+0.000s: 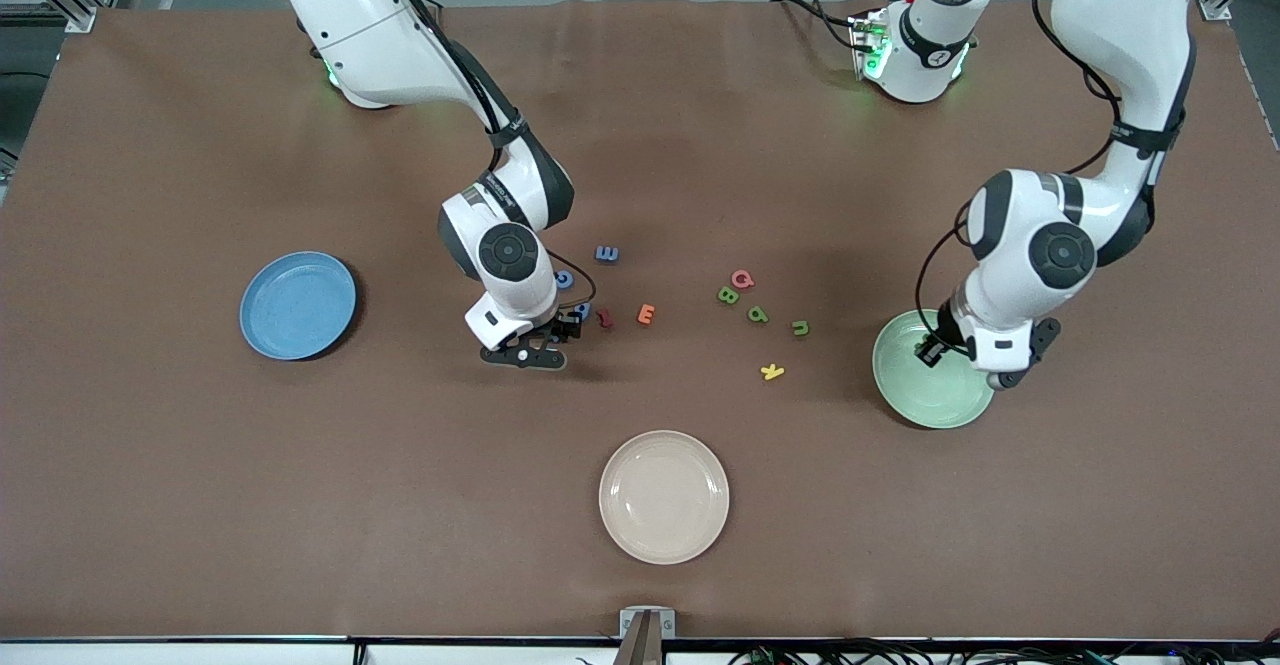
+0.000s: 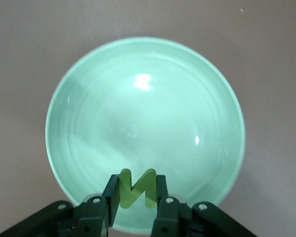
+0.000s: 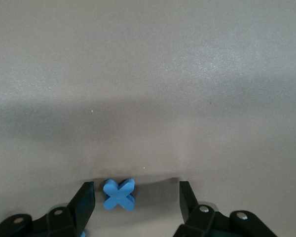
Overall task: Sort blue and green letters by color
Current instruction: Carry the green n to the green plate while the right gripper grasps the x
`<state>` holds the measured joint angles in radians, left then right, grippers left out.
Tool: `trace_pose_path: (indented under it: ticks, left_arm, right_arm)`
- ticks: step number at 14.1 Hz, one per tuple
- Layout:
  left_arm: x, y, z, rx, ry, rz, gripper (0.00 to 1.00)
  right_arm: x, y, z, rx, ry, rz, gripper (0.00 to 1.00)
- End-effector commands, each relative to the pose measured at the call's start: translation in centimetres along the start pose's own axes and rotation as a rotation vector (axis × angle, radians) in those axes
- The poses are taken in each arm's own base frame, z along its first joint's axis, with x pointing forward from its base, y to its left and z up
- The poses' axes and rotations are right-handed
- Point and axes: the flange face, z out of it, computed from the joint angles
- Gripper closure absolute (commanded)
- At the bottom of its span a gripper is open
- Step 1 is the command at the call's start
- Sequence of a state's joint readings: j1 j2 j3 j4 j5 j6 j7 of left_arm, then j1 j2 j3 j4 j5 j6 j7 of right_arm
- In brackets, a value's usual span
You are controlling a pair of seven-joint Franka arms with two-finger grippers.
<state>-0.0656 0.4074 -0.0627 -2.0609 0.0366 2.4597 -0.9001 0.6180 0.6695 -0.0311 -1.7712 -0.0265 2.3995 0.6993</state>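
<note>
Lying between right gripper [image 3: 137,202] fingers — blue X [image 3: 119,194]

Right pincer [image 1: 570,328] low among blue letters [image 1: 606,254]; left pincer [image 1: 932,350] over green plate [image 1: 933,392]; green letters [image 1: 728,295] mid-bench.

Bright overhead light — soft shadows, glare on green plate [image 2: 89,89].

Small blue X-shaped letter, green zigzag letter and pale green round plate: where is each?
Small blue X-shaped letter [image 3: 119,194], right wrist view, centre crossing.
Green zigzag letter [image 2: 136,188], left wrist view, diagonal stroke.
Pale green round plate [image 2: 113,118], left wrist view, bare inner surface.
</note>
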Motion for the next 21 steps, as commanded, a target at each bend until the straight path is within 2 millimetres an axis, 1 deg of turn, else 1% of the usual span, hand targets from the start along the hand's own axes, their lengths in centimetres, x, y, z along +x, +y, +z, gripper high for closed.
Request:
trace_pose_path:
  ticks: [1,2,3,5,6,7,9,11,12,13,14,15,16,17,18,19,20,21]
  left_arm:
    - [2.5,-0.6,0.9,0.005,0.003,0.073,0.41]
    - [3.1,-1.1,0.8,0.003,0.003,0.081,0.03]
    - [3.4,-1.3,0.4,0.0,0.005,0.074,0.0]
    - [2.6,-0.7,-0.5,-0.006,0.01,0.085,0.0]
    - [1.7,0.0,-1.1,-0.01,0.01,0.098,0.0]
    - [0.1,1.1,-1.4,-0.004,-0.001,0.13,0.0]
    - [-2.8,3.2,-1.9,0.003,-0.005,0.179,0.0]
    - [-6.6,5.4,-1.1,0.017,-0.015,0.235,0.01]
    - [-8.3,6.3,-0.5,0.023,-0.022,0.262,0.01]
    - [-9.9,7.1,0.1,0.029,-0.027,0.293,0.02]
    - [-12.0,8.2,0.2,0.029,-0.025,0.328,0.04]
    - [-13.2,8.7,0.7,0.035,-0.031,0.341,0.09]
    - [-14.0,8.9,1.2,0.04,-0.034,0.351,0.18]
    - [-14.9,9.2,2.0,0.043,-0.04,0.368,0.23]
    - [-15.5,9.5,2.7,0.039,-0.039,0.378,0.24]
    - [-16.3,9.7,3.7,0.029,-0.036,0.391,0.28]
    - [-16.9,10.1,4.2,0.017,-0.031,0.4,0.33]
    - [-17.4,10.2,5.1,0.016,-0.032,0.407,0.36]
  right_arm:
    - [0.0,-0.4,0.1,-0.008,0.025,0.007,0.24]
    - [-0.1,-0.5,0.1,-0.007,0.026,0.003,0.26]
    - [-0.1,-0.5,0.3,-0.009,0.024,0.003,0.29]
    - [-0.2,-0.6,0.3,-0.008,0.025,0.003,0.36]
    - [-0.2,-0.6,0.3,-0.008,0.025,0.003,0.4]
    - [-0.2,-0.6,0.4,-0.009,0.023,0.003,0.44]
    - [-0.3,-0.5,0.6,-0.011,0.02,0.001,0.56]
    - [-0.4,-0.3,0.8,-0.013,0.018,0.002,0.74]
    - [-0.2,-0.1,0.7,-0.012,0.019,0.007,0.87]
    - [-0.1,0.1,0.7,-0.014,0.016,0.013,0.97]
    - [0.2,0.3,0.6,-0.013,0.017,0.017,1.0]
    - [0.3,0.5,0.5,-0.016,0.013,0.022,1.0]
    - [0.8,1.2,0.3,-0.019,0.009,0.027,1.0]
    - [1.6,2.2,-0.3,-0.02,0.007,0.032,1.0]
    - [2.4,3.5,-1.0,-0.027,-0.003,0.025,1.0]
    - [3.5,5.2,-1.7,-0.034,-0.016,0.003,1.0]
    - [4.5,6.9,-2.8,-0.031,-0.017,-0.014,1.0]
    - [5.5,8.8,-3.8,-0.034,-0.026,-0.039,1.0]
